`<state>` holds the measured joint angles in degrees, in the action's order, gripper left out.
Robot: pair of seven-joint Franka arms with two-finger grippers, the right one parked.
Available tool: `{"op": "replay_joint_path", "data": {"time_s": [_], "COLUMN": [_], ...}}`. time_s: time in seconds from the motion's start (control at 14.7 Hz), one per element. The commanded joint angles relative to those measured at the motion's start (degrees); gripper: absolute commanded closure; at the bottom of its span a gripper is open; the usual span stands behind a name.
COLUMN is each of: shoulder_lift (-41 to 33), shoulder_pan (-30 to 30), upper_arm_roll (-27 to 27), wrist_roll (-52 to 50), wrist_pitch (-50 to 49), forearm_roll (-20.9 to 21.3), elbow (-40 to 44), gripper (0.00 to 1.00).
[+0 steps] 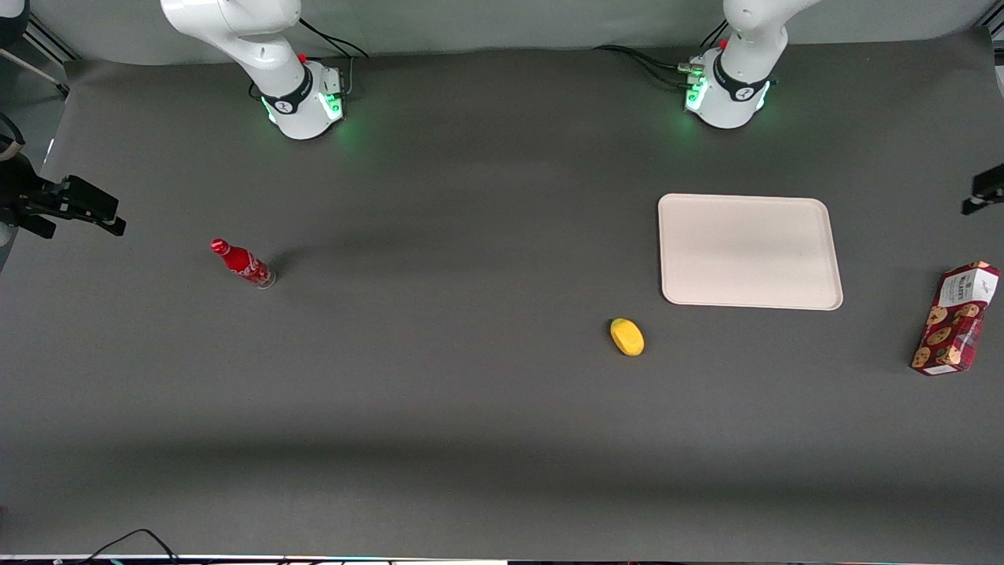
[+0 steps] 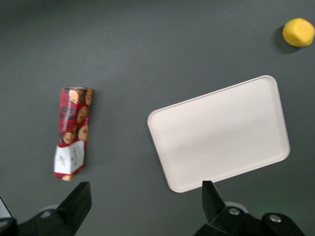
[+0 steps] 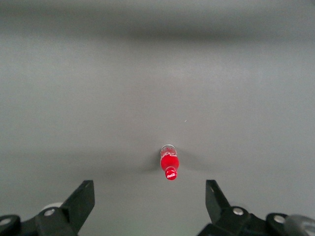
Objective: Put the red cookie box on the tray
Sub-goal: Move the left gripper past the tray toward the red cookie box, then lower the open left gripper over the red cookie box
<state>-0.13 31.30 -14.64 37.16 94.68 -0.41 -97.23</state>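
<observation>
The gripper hangs high, fingers spread and empty; the light, stiff cookie box looks best pinched across its narrow middle, near the tray.

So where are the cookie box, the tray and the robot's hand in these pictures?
cookie box (image 1: 954,318): front view, middle of its plaid top.
tray (image 1: 749,251): front view, bare flat middle.
gripper (image 2: 146,201): left wrist view, the gap midway between its open fingers, above the table between box and tray.

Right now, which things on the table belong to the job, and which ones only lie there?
For the job: red cookie box, tray, and the open gripper, high above both.
Only lying there: red bottle, yellow fruit.
</observation>
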Motion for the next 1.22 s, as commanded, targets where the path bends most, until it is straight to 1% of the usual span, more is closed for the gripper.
{"op": "replay_joint_path", "data": {"time_s": [0.0,0.07,0.2,0.34,0.48,0.54,0.75,0.88,0.95,1.16], "shoulder_lift": [3.99,4.96,7.06,10.13,14.17,16.46,21.3,23.67,24.47,27.54], "shoulder_pan": [12.35,14.56,17.3,17.66,17.66,17.66,17.75,17.75,17.83,17.83], "upper_arm_roll": [-10.29,-12.06,-12.69,-12.52,-12.34,-12.25,-11.38,-11.2,-10.94,-9.27], "wrist_roll": [8.96,11.07,15.55,18.12,18.21,18.21,18.3,18.3,18.3,18.3], "wrist_pitch": [3.92,5.41,8.48,12.35,16.13,17.89,20.89,21.77,23.86,28.79], "forearm_roll": [2.24,4.08,6.46,8.39,12.43,13.66,14.12,16.57,17.27,17.37], "elbow": [1.96,1.96,2.05,1.96,1.96,1.96,1.87,1.87,1.44,0.46], "gripper": [0.0,0.0,0.0,0.0,0.0,0.0,0.0,0.0,0.0,0.0]}}
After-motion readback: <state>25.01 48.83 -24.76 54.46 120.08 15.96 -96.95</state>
